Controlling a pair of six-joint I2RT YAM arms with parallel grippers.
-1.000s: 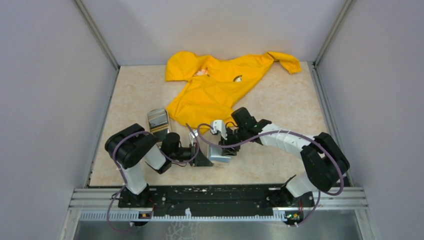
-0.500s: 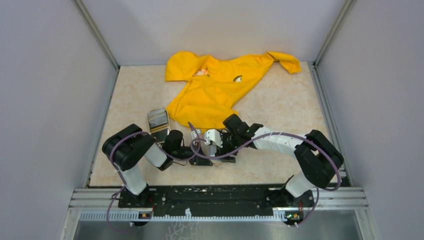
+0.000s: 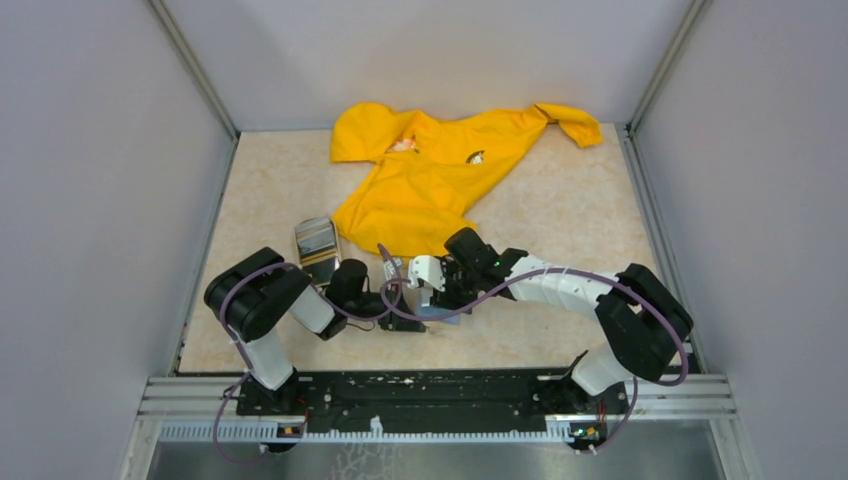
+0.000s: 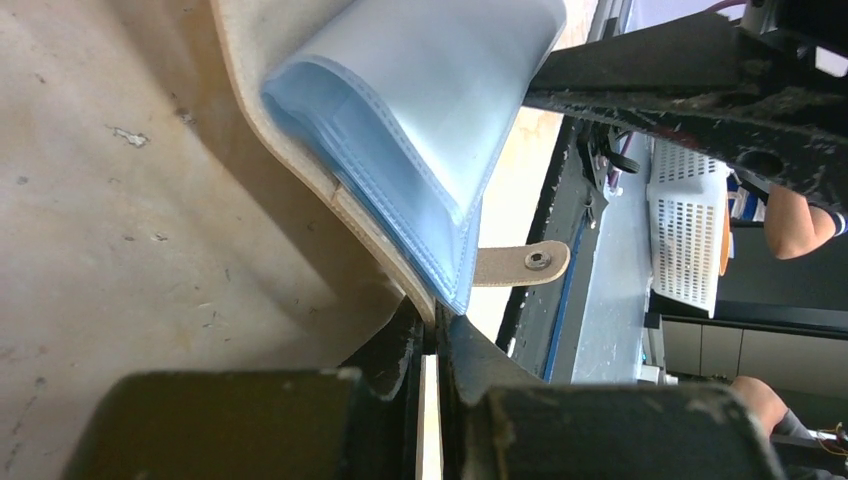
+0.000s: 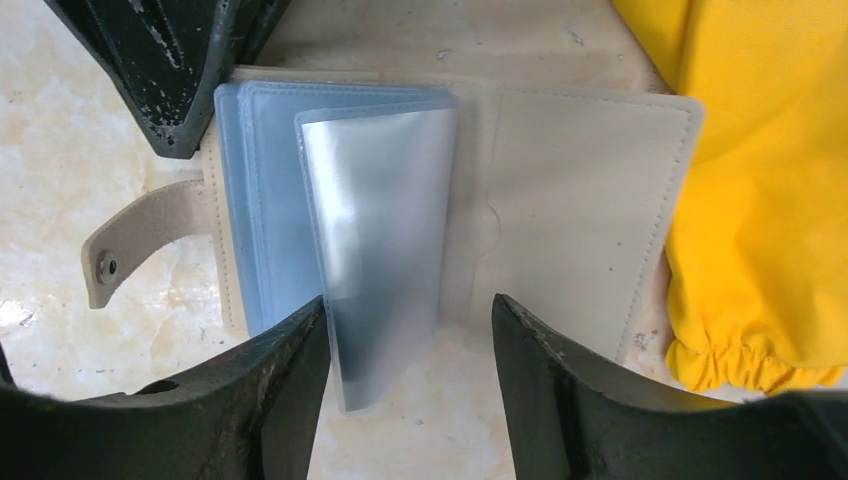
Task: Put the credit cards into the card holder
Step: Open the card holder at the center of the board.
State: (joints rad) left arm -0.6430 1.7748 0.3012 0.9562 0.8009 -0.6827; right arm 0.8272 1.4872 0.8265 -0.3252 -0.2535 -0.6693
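While the credit cards [image 3: 316, 243] lay stacked beyond and left of the left gripper [image 4: 430, 335], that gripper was clamped on the tan edge of the card holder [image 5: 570, 200], which lay spread open directly under the right gripper [image 5: 408, 318]. Its jaws stood apart astride a grey leaf [image 5: 380, 230], card or pocket unclear; a yellow garment [image 5: 760, 200] lay just beyond them.

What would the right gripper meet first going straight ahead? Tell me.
Probably the grey pocket leaf of the card holder, lying just ahead of the open right gripper; depth is unclear.
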